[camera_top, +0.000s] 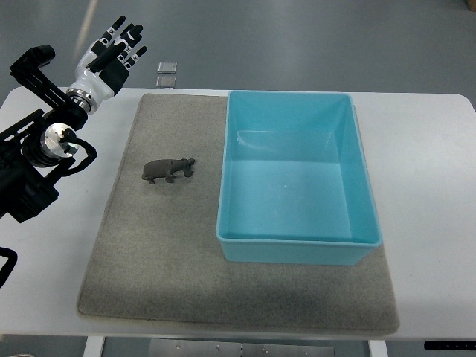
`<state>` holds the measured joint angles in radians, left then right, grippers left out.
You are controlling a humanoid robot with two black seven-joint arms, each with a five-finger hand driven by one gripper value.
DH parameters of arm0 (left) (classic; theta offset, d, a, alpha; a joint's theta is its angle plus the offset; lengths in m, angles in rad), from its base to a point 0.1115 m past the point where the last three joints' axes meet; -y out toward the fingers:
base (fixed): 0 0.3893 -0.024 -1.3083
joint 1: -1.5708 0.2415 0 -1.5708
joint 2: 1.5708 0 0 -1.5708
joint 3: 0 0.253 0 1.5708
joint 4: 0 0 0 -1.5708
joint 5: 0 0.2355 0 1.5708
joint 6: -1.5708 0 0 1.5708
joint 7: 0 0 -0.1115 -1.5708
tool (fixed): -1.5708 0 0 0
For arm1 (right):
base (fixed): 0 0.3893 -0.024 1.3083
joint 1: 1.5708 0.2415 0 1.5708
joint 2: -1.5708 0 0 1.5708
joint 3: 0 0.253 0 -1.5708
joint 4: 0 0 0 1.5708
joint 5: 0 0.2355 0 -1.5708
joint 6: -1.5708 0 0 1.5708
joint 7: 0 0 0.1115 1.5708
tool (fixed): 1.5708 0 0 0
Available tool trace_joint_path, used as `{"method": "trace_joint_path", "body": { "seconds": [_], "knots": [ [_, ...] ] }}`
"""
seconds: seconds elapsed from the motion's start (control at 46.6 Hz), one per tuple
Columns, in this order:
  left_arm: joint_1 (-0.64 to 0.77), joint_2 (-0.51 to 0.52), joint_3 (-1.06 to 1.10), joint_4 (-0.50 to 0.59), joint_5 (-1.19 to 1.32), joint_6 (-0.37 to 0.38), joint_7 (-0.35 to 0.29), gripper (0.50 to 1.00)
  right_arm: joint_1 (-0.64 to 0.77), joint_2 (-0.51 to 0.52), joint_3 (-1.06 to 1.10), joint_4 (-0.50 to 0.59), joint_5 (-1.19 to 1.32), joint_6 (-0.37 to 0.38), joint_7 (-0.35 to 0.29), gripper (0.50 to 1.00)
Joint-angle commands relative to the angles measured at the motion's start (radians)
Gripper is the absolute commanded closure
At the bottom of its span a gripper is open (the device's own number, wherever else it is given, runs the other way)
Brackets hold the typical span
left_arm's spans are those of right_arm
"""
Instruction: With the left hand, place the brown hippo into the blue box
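My left hand [113, 49] is up at the far left corner of the table [424, 141], fingers spread and holding nothing, hanging beyond the back edge of the grey mat [163, 275] and well apart from what I have to fetch. Further right, standing on the mat, is the brown hippo [169, 170] — upright on its legs, head pointing toward the blue box [297, 249], which sits just beside it and has nothing in it. The hippo looks to me like a small moulded figure: light, stiff, probably a little smooth, not something that will crush or sag. I judge the best hold is across the barrel of its body, thumb on one flank and fingers on the other, well clear of the legs and snout — a pinch there should keep it from twisting. My right hand does not show at all.
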<state>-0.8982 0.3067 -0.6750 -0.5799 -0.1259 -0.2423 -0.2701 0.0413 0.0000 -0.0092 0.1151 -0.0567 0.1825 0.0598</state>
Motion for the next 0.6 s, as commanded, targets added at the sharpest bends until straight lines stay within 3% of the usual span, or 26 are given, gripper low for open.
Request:
{"method": "trace_joint_path", "body": {
  "seconds": [0.0, 0.579],
  "knots": [
    [-0.001, 0.0, 0.0, 0.002, 0.0, 0.005, 0.0, 0.504, 0.0, 0.0, 0.0, 0.0, 0.0, 0.0, 0.0, 0.564],
    [-0.001, -0.001, 0.0, 0.014, -0.001, 0.005, -0.008, 0.504, 0.0, 0.0, 0.0, 0.0, 0.0, 0.0, 0.0, 0.564]
  ]
}}
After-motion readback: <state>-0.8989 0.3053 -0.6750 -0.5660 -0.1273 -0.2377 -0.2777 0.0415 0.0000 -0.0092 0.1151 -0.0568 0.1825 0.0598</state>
